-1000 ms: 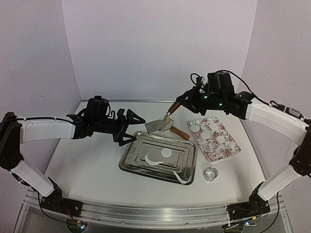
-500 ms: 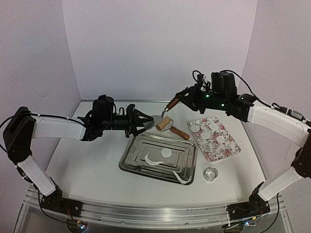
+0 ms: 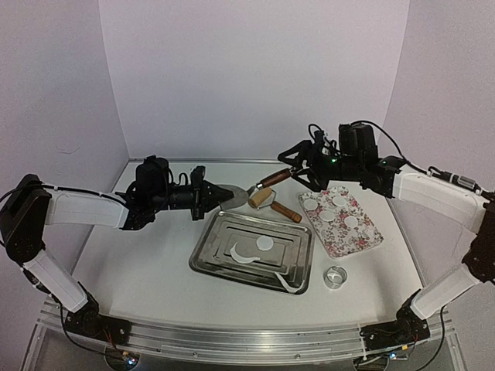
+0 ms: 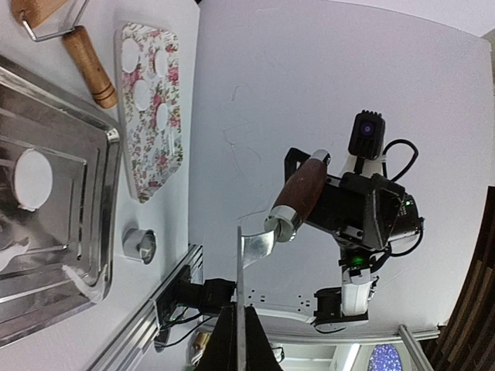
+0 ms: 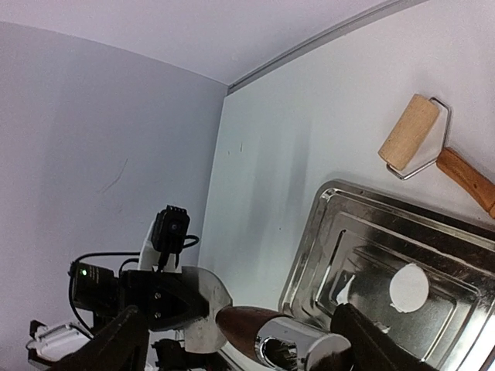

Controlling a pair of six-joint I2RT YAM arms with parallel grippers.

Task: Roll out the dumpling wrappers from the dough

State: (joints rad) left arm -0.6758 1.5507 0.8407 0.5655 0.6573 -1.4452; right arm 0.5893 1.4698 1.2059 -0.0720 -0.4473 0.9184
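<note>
A metal spatula [image 3: 234, 196] with a brown wooden handle [image 3: 274, 178] hangs in the air above the far edge of the steel tray [image 3: 203, 246]. My left gripper [image 3: 213, 195] is shut on its blade [image 4: 240, 286], which shows edge-on between the fingers. My right gripper [image 3: 298, 166] is open, its fingers [image 5: 116, 340] spread wide on either side of the handle [image 5: 282, 336]. One dumpling wrapper [image 3: 265, 243] lies in the tray beside leftover dough strips [image 3: 246, 256]. Several more wrappers [image 3: 328, 216] lie on the floral plate [image 3: 363, 239].
A wooden roller [image 3: 263, 199] with a brown handle lies on the table between tray and plate. A clear ring cutter [image 3: 335, 277] stands near the tray's front right corner. White walls close in the back and both sides.
My left gripper reached right to the spatula's blade and shut on it. My right gripper, which held the handle, has opened. The spatula swung from hanging blade-down to nearly level.
</note>
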